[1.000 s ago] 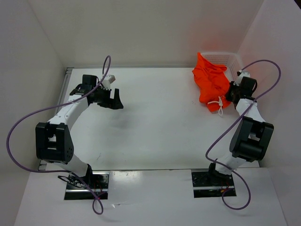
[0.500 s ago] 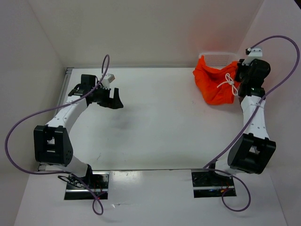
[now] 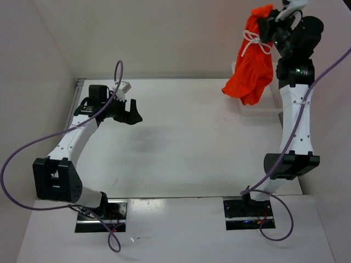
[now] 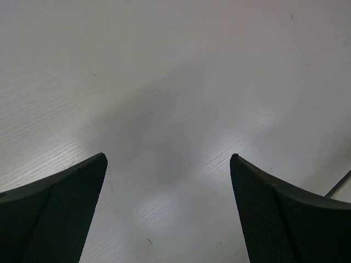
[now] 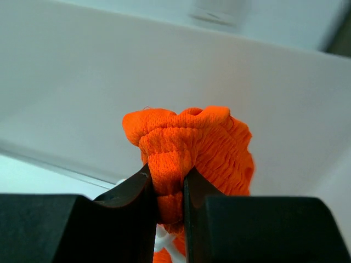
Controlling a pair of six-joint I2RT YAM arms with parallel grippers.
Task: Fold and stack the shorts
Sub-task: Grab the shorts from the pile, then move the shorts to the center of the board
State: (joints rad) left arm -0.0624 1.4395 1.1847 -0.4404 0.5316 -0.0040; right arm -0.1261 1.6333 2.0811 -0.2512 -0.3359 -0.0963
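Observation:
The orange shorts (image 3: 253,66) hang in the air at the back right, white drawstring (image 3: 254,41) dangling near the top. My right gripper (image 3: 267,21) is raised high and shut on the bunched elastic waistband (image 5: 175,156). The lower hem hangs just above the white mesh basket (image 3: 262,107). My left gripper (image 3: 131,114) is open and empty, held low over the bare table at the back left; its view shows only the white surface (image 4: 170,98) between the two black fingers (image 4: 277,219).
White walls enclose the table on three sides. The basket stands in the back right corner under the hanging shorts. Purple cables loop from both arms.
My right arm has risen steeply, lifting the shorts out of the basket until they hang free. My left arm has barely moved.

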